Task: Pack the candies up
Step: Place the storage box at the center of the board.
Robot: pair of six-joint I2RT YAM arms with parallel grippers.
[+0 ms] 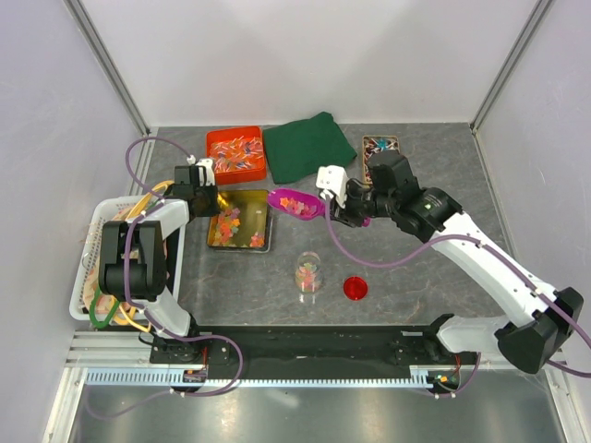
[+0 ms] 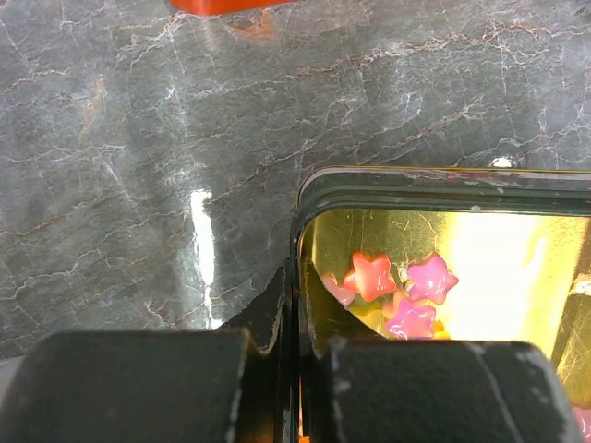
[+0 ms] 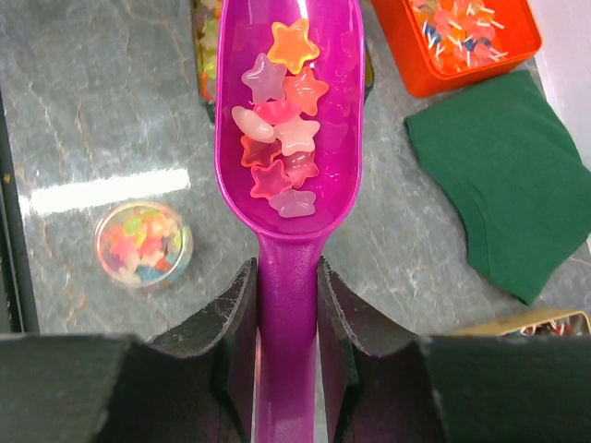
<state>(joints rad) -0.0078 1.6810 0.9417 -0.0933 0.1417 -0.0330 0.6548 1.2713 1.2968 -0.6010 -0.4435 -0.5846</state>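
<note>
Right gripper (image 3: 286, 288): clamped firmly on the handle of the purple scoop (image 3: 334, 157); you hold it about level, bowl pointing away.
Left gripper (image 2: 297, 369): pinched onto the rim of the gold tray (image 2: 416, 180), bracing it on the counter (image 2: 138, 185).
Scoop load: roughly ten star-shaped candies (image 3: 297, 92), pink and orange, heaped loose in the bowl.
Handling: judged light, soft and slightly slick; likely to slide as a group once you tilt. Do not pinch single pieces; grip the handle and pour.
Tray stock: more candies lie in the tray, just beside the left gripper.
Destination: open clear jar (image 3: 143, 245), partly filled, standing on the counter nearer you than the scoop. Its mouth looks narrow against the bowl, so you risk spills.
Lid: red lid (image 1: 355, 288), off, near the jar.
Not for packing: orange bin (image 3: 471, 37) of wrapped sweets; green cloth (image 3: 499, 175).
</note>
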